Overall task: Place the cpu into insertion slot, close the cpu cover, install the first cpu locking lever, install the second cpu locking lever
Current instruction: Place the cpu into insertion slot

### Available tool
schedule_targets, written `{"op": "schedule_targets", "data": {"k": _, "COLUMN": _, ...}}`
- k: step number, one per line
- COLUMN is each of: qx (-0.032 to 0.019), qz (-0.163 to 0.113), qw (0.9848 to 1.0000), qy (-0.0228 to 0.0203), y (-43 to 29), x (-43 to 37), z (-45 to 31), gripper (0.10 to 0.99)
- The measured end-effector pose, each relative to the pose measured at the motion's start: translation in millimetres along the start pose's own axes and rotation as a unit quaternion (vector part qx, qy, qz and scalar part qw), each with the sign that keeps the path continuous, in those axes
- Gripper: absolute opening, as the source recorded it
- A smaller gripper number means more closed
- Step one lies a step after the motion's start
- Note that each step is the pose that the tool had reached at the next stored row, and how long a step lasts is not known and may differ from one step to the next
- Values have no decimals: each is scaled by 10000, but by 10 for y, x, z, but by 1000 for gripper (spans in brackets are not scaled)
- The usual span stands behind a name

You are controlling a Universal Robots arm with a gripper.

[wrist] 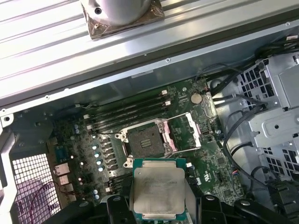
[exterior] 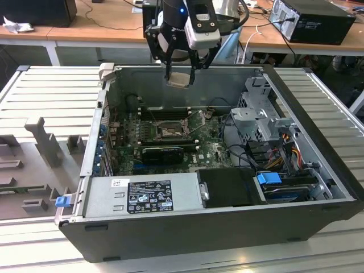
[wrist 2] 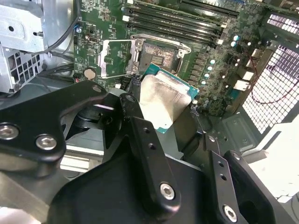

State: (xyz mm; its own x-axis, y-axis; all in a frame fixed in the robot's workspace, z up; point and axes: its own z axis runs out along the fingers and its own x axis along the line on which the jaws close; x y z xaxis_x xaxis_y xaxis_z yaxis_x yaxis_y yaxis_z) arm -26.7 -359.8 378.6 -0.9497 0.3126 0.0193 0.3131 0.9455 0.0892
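1. in the exterior view, the arm's claw (exterior: 181,73) hangs over the far wall of an open computer case (exterior: 170,233), which lies on a ribbed grey surface (exterior: 45,91). its fingers are drawn in tight on the cpu (exterior: 180,79), holding it by its edges in the air above the case. down on the green motherboard (exterior: 213,149) the insertion slot (exterior: 169,132) sits bare, well apart from the chip. the cpu cover (exterior: 200,120) is swung up on the side toward the exterior view's right.

2. in the second wrist view, the cpu (wrist 2: 163,100) shows its silver top and green rim, pinched between the black fingers (wrist 2: 140,135). beyond it the insertion slot (wrist 2: 159,56) is uncovered, and the cpu cover (wrist 2: 114,58) is folded back just beside it. long dark memory slots (wrist 2: 187,18) run past the socket's other side.

3. in the first wrist view, the cpu (wrist: 158,189) sits flat in the claw's grip, clear of the board. the insertion slot (wrist: 145,142) shows its dark contact field, with the cpu cover (wrist: 186,131) open and touching its edge. a round coin battery (wrist: 196,98) lies near the cover.
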Motion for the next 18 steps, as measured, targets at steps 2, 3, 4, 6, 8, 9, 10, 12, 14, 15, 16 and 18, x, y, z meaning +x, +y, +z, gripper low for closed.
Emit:
{"op": "schedule_targets", "data": {"k": 2, "qx": -1, "qz": 71, "qw": 10000, "qy": -7, "y": 0, "x": 0, "z": 0, "gripper": 525}}
{"op": "schedule_targets", "data": {"k": 3, "qx": -2, "qz": 92, "qw": 10000, "qy": -8, "y": 0, "x": 0, "z": 0, "gripper": 525}}
{"op": "schedule_targets", "data": {"k": 4, "qx": -2, "qz": 131, "qw": 9999, "qy": -12, "y": 0, "x": 0, "z": 0, "gripper": 525}}
{"op": "schedule_targets", "data": {"k": 6, "qx": -4, "qz": 195, "qw": 9998, "qy": -18, "y": 0, "x": 0, "z": 0, "gripper": 525}}
{"op": "schedule_targets", "data": {"k": 8, "qx": -4, "qz": 244, "qw": 9997, "qy": -22, "y": 0, "x": 0, "z": 0, "gripper": 525}}
{"op": "schedule_targets", "data": {"k": 9, "qx": -5, "qz": 265, "qw": 9996, "qy": -24, "y": 0, "x": 0, "z": 0, "gripper": 525}}
{"op": "schedule_targets", "data": {"k": 10, "qx": -5, "qz": 294, "qw": 9996, "qy": -27, "y": 0, "x": 0, "z": 0, "gripper": 525}}
{"op": "schedule_targets", "data": {"k": 12, "qx": -6, "qz": 347, "qw": 9994, "qy": -31, "y": 0, "x": 0, "z": 0, "gripper": 525}}
{"op": "schedule_targets", "data": {"k": 14, "qx": -7, "qz": 392, "qw": 9992, "qy": -35, "y": 0, "x": 0, "z": 0, "gripper": 525}}
{"op": "schedule_targets", "data": {"k": 15, "qx": -7, "qz": 414, "qw": 9991, "qy": -37, "y": 0, "x": 0, "z": 0, "gripper": 525}}
{"op": "schedule_targets", "data": {"k": 16, "qx": -8, "qz": 447, "qw": 9990, "qy": -40, "y": 0, "x": 0, "z": 0, "gripper": 525}}
{"op": "schedule_targets", "data": {"k": 18, "qx": -9, "qz": 516, "qw": 9987, "qy": -47, "y": 0, "x": 0, "z": 0, "gripper": 525}}
